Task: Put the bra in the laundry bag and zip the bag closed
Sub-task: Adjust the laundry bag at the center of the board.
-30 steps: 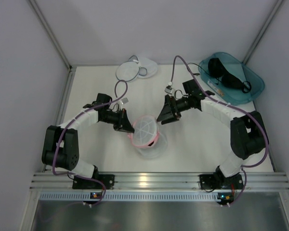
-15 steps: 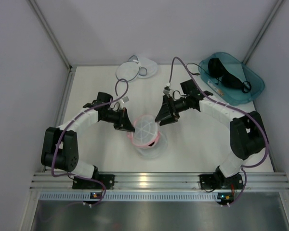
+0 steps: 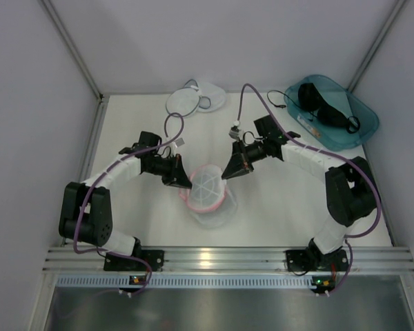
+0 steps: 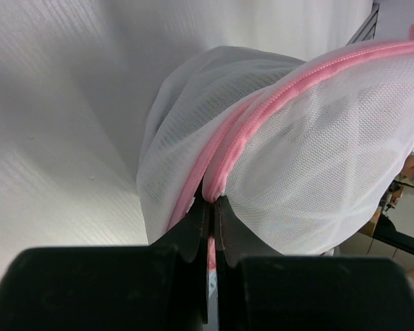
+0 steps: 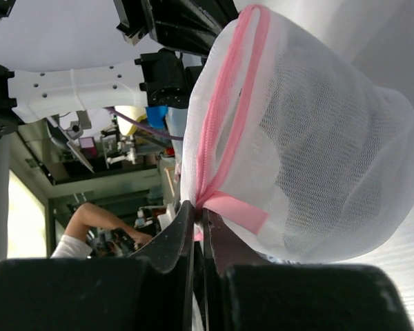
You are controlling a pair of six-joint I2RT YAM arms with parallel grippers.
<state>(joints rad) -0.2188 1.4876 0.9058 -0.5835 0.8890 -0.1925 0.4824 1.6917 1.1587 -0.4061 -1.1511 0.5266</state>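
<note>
The left gripper [image 4: 210, 203] has its fingers pressed together on the pink zip seam of the pink bag [image 3: 205, 187], pinching it on the left side. The right gripper [image 5: 196, 207] pinches the same pink rim on the opposite side, fingers shut tight on the tape. The bag hangs between them over the middle of the table [image 3: 283, 207], its white mesh bulging downward. The bra [image 3: 324, 110] lies in the teal bin [image 3: 370, 118] at the far right corner, well apart from both grippers. The laundry bag [image 3: 192, 101] lies flat at the far edge of the table, left of the bin.
</note>
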